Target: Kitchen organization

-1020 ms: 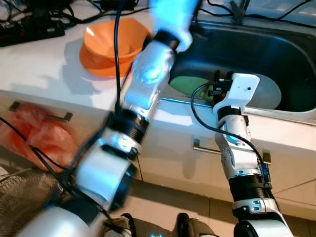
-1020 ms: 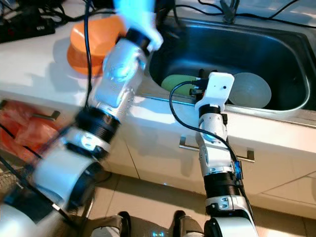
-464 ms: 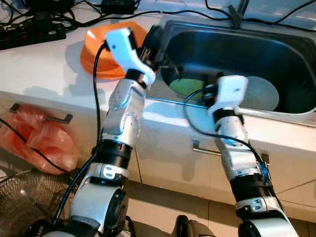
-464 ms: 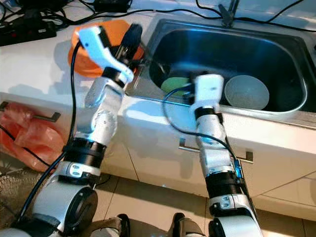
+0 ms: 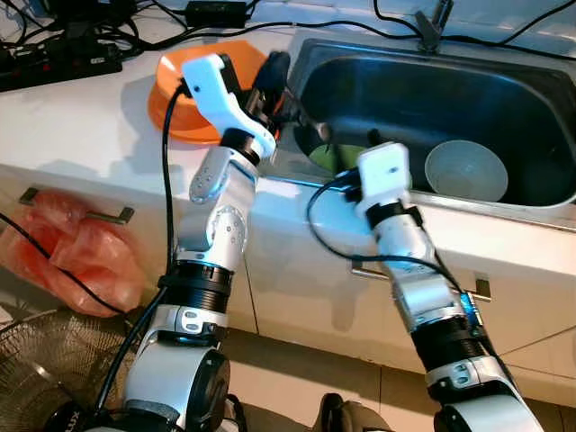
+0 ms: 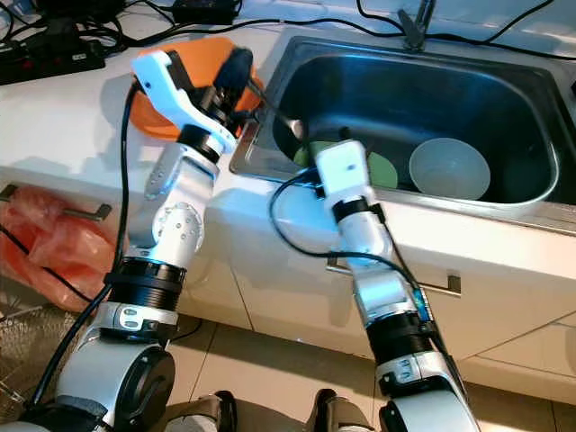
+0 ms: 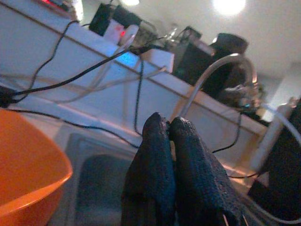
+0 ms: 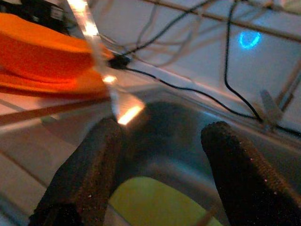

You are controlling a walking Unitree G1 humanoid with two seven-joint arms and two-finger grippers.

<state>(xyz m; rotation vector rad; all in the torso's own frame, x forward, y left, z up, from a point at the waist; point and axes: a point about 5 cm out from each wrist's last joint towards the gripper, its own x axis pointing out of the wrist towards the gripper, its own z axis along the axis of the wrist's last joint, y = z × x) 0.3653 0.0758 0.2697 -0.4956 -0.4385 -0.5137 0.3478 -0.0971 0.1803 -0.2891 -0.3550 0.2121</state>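
An orange bowl (image 5: 180,85) sits on an orange plate on the white counter, left of the steel sink (image 5: 540,193). Inside the sink lie a green plate (image 5: 335,160) and a pale grey bowl (image 5: 465,171). My left gripper (image 5: 277,70) is raised between the orange bowl and the sink's left rim; in the left wrist view its fingers (image 7: 155,141) are pressed together with a thin, shiny utensil between them. My right gripper (image 5: 349,141) reaches over the sink's front edge, just above the green plate (image 8: 155,202), open and empty.
Power strips and black cables (image 5: 63,58) run along the back of the counter. The faucet (image 5: 432,22) stands behind the sink. A red plastic bag (image 5: 72,256) hangs by the cabinet handle, with a fan grille (image 5: 36,360) on the floor below.
My left arm swung out of a blur across the view and settled by the sink's left rim. My right arm shifted left, from near the grey bowl to over the green plate.
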